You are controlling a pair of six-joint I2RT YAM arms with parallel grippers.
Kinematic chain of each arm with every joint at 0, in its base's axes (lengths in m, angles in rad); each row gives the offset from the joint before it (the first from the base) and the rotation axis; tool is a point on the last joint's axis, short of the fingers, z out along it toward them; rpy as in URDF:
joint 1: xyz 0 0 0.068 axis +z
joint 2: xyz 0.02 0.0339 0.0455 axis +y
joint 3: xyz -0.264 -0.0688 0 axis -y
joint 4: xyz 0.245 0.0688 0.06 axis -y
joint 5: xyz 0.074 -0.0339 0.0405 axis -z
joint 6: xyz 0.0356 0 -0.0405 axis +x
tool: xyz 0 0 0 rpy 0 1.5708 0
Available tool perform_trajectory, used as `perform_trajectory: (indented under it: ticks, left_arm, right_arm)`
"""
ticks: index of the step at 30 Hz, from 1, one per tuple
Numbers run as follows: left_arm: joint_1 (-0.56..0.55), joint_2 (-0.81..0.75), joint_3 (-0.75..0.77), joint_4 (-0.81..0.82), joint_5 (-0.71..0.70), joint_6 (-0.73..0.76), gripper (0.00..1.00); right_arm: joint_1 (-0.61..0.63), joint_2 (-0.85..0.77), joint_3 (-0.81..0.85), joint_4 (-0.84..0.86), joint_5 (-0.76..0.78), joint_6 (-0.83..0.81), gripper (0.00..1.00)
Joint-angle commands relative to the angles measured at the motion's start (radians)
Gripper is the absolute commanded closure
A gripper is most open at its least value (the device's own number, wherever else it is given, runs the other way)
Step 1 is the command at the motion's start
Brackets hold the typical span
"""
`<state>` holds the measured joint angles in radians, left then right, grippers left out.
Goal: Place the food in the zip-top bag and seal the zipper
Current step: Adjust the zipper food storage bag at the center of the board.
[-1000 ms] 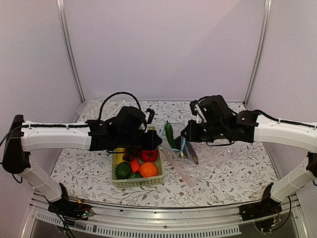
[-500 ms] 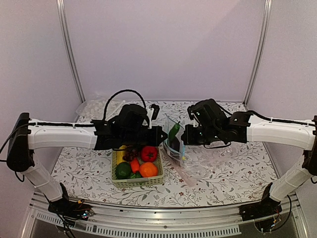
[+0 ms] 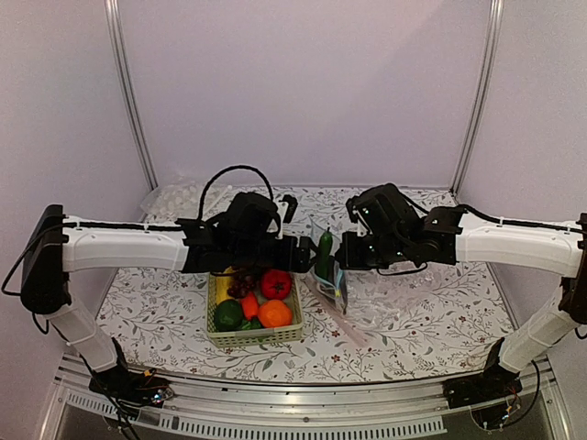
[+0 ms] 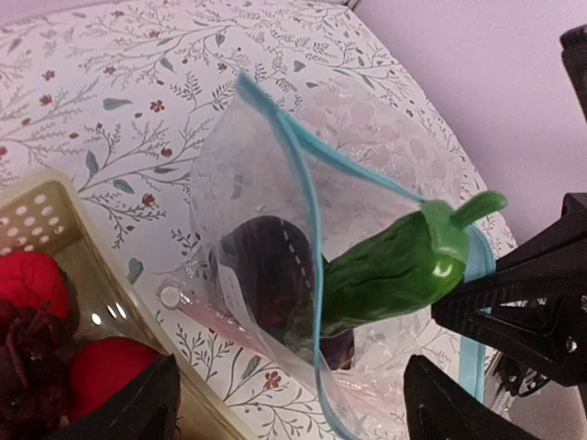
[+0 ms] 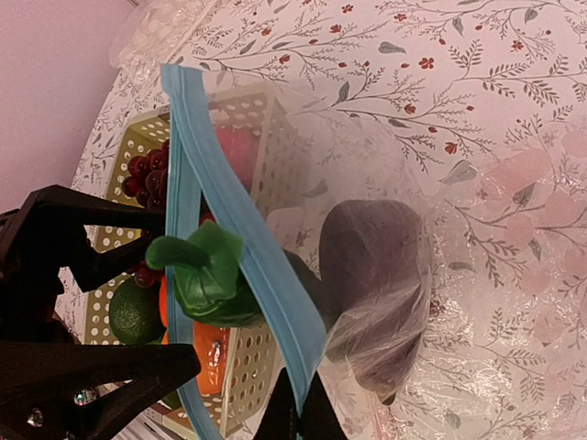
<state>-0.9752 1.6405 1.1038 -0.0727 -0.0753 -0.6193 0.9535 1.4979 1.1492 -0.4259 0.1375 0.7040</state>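
The clear zip-top bag (image 4: 240, 188) hangs above the table, its mouth open. My right gripper (image 5: 298, 414) is shut on the bag's light-blue zipper (image 5: 240, 240). A purple eggplant (image 5: 376, 275) lies inside the bag. The dark green vegetable (image 4: 394, 268) stands tilted in the mouth, lower end inside and stem end sticking out over the zipper. My left gripper (image 4: 293, 414) is open just in front of the bag, its fingers wide on either side and touching nothing. In the top view the vegetable (image 3: 324, 247) sits between the left gripper (image 3: 305, 257) and the right gripper (image 3: 342, 261).
The pale green mesh basket (image 3: 254, 335) sits below my left arm and holds a red fruit (image 3: 276, 285), an orange (image 3: 273, 313), a green fruit (image 3: 228, 314) and grapes (image 3: 240, 280). Bubbly plastic sheets lie at the back left (image 3: 174, 196) and under the bag (image 3: 413, 295).
My left gripper carried the green vegetable rightward to the bag's mouth and opened, letting it go. The right gripper kept holding the bag.
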Motion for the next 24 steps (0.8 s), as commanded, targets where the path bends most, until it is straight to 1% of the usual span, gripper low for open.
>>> perform_trajectory:
  ticks: [1,6,9,14,16,18,24]
  left_arm:
    - [0.024,-0.028,0.079,-0.042,-0.007,0.080,0.11]
    - [0.053,-0.007,0.084,-0.026,0.008,0.052,0.03]
    - [0.070,-0.001,0.076,0.024,0.032,0.031,0.01]
    - [0.078,0.028,0.091,0.054,0.060,0.017,0.01]
    - [0.078,0.037,0.091,0.100,0.080,0.014,0.01]
    - [0.078,0.048,0.094,0.114,0.106,0.011,0.00]
    - [0.085,0.076,0.108,0.093,0.079,-0.001,0.01]
  right_arm:
    - [0.005,-0.015,0.009,0.038,-0.035,-0.008,1.00]
    - [0.005,-0.011,0.006,0.044,-0.048,-0.002,1.00]
    - [0.004,-0.014,0.005,0.045,-0.048,-0.001,1.00]
    - [0.005,-0.017,0.006,0.045,-0.051,-0.004,1.00]
    - [0.004,-0.015,0.005,0.044,-0.052,-0.004,1.00]
    - [0.004,-0.015,0.003,0.045,-0.053,-0.005,1.00]
    - [0.005,-0.018,-0.003,0.048,-0.055,0.000,1.00]
